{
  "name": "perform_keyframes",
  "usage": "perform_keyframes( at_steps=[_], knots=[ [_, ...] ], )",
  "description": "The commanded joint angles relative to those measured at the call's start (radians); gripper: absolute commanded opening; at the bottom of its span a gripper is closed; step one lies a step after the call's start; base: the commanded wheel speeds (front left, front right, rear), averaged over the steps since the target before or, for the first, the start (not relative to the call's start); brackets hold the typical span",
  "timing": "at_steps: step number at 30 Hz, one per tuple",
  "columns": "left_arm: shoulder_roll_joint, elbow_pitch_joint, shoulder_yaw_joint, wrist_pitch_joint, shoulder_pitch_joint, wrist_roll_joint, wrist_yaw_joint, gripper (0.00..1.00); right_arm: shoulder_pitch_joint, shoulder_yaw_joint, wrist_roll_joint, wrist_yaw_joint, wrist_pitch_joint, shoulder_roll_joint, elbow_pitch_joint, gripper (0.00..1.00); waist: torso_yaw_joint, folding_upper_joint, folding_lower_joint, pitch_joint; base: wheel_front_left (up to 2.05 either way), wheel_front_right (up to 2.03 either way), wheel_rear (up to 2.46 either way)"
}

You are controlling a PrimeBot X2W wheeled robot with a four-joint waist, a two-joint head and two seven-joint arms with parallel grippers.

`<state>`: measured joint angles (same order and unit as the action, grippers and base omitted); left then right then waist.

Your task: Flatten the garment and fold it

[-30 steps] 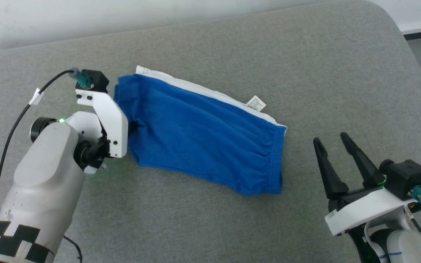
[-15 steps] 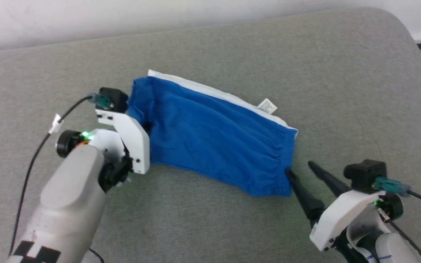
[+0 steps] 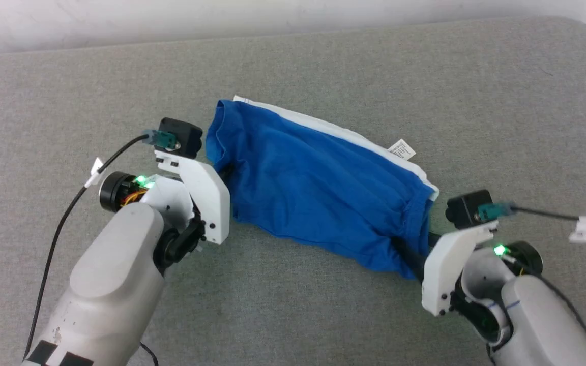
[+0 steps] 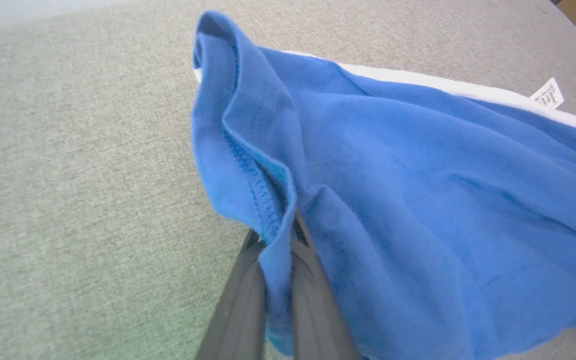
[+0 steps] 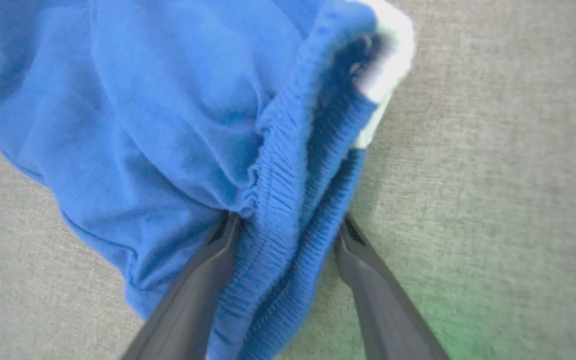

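On surface: garment, between left end effector and right end effector.

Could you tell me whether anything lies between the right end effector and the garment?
Nothing visible does: the right end effector straddles the garment at its ribbed edge, jaws apart; the left end effector grips the opposite hem.

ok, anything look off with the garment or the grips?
Nothing damaged. The garment lies diagonally on the grey surface, rumpled rather than flat. Left pincer is shut on a bunched hem fold; right pincer straddles the elastic waistband with its fingers apart, so that end isn't gripped yet.
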<state>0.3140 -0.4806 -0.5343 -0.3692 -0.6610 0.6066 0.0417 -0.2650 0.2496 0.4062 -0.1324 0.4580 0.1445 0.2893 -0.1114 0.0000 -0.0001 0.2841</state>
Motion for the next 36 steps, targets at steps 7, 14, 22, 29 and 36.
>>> perform_keyframes(
  at_steps=[7, 14, 22, 29, 36],
  knots=[
    [-0.001, 0.039, -0.006, 0.033, 0.054, 0.002, -0.009, 0.0, -0.013, 0.107, 0.107, 0.002, 0.091, 0.042, 0.051, 0.0, 0.009, 0.0, 0.0001, -0.028, 0.0, 0.0, 0.0],
    [0.028, 0.134, 0.032, 0.12, 0.183, 0.016, -0.062, 0.0, -0.022, 0.118, 0.146, 0.002, 0.04, 0.101, -0.057, 0.0, 0.01, 0.0, 0.0001, -0.121, 0.0, 0.0, 0.0],
    [0.075, 0.349, 0.066, 0.146, 0.461, 0.044, -0.183, 0.0, 0.078, 0.096, 0.165, 0.002, 0.086, 0.17, -0.168, 0.0, 0.044, 0.0, 0.0001, -0.21, 0.0, 0.0, 0.0],
    [0.032, 0.368, 0.045, 0.162, 0.615, 0.081, -0.227, 0.02, 0.207, 0.023, 0.176, 0.002, 0.109, 0.14, -0.155, 0.52, 0.065, 0.0, 0.0001, -0.222, 0.0, 0.0, 0.0],
    [-0.003, 0.297, 0.05, 0.257, 0.632, 0.061, -0.247, 1.0, 0.271, 0.014, 0.029, 0.002, -0.103, 0.098, -0.152, 1.0, 0.054, 0.0, 0.0001, -0.24, 0.0, 0.0, 0.0]
  ],
)
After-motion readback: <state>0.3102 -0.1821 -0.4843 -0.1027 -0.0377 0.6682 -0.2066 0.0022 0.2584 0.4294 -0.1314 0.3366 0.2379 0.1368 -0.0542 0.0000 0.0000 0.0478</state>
